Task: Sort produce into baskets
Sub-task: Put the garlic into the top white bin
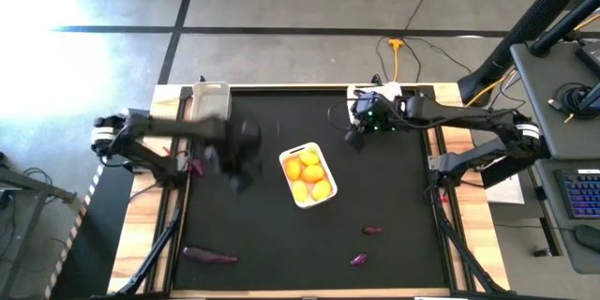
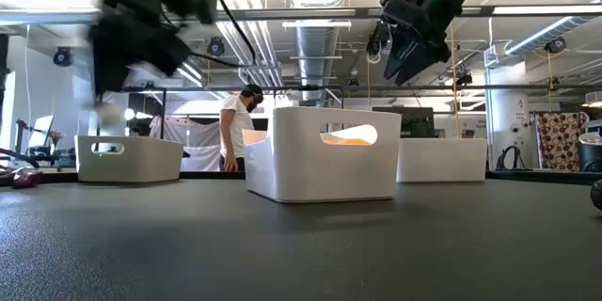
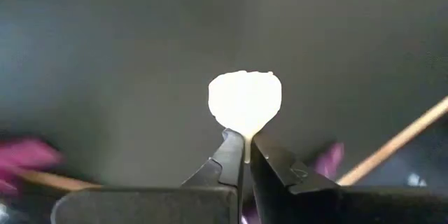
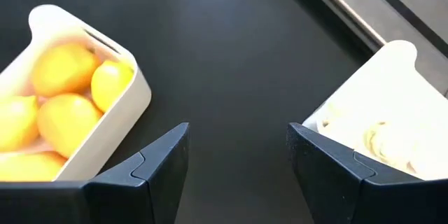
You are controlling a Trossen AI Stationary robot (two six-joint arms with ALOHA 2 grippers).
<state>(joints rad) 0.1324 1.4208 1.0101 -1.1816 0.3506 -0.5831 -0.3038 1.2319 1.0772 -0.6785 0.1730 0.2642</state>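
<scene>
Left arm carries a white bulb; right arm waits with fingers spread.

High view: the left gripper (image 1: 239,150) hangs over the table (image 1: 394,187), left of the basket (image 1: 308,176) full of yellow fruit. Purple pieces (image 1: 208,256) lie near the front edge, unsorted. Low view: the right gripper (image 2: 409,52) hangs high. Left wrist view: the fingers (image 3: 227,161) pinch the bulb (image 3: 245,100) by its stem, likely to carry it. Right wrist view: the open fingers (image 4: 157,161) hang between the fruit basket and a bulb basket (image 4: 392,105).

White garlic bulb (image 3: 245,100) pinched by its stem in the left gripper (image 3: 246,155), jaws closed.
</scene>
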